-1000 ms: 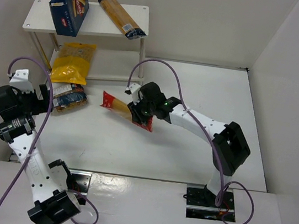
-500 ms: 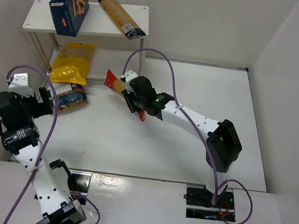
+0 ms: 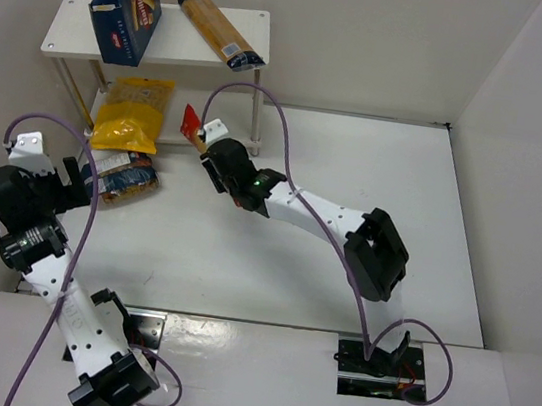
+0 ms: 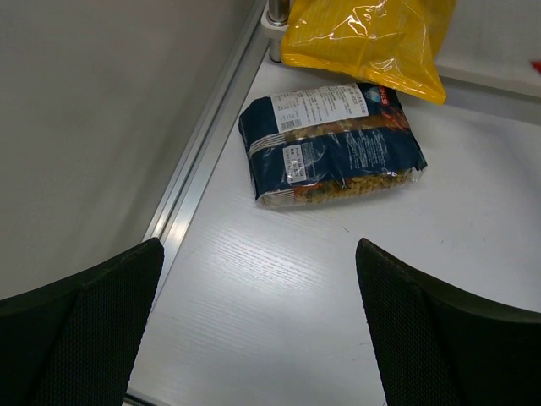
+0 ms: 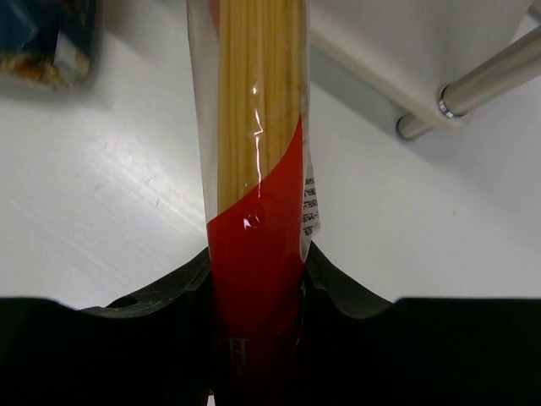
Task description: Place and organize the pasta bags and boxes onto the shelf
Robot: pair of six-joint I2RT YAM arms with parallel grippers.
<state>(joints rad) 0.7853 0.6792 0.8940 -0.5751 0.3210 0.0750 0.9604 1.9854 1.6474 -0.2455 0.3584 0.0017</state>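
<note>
Looking down from above, one white two-tier shelf point(image 3: 197, 46) stands at the far left of the white surface point(image 3: 327, 272). Its top board carries two things: one tall dark blue carton with a red and yellow panel point(image 3: 125, 6), and one long clear spaghetti bag with a blue end point(image 3: 219, 31). One yellow pouch point(image 3: 134, 113) lies on the lower board, and one plump dark blue bag with a white label point(image 3: 125, 179) lies on the surface just in front. The right jaws grip one long slim red spaghetti pack point(image 3: 191, 123) beside the shelf's front leg.

From the left wrist, the left jaws stand wide apart and empty. The blue bag point(image 4: 334, 144) lies ahead, with the yellow pouch point(image 4: 372, 38) just beyond.

From the right wrist, the jaws are clamped tight on the red pack point(image 5: 258, 169).
</note>
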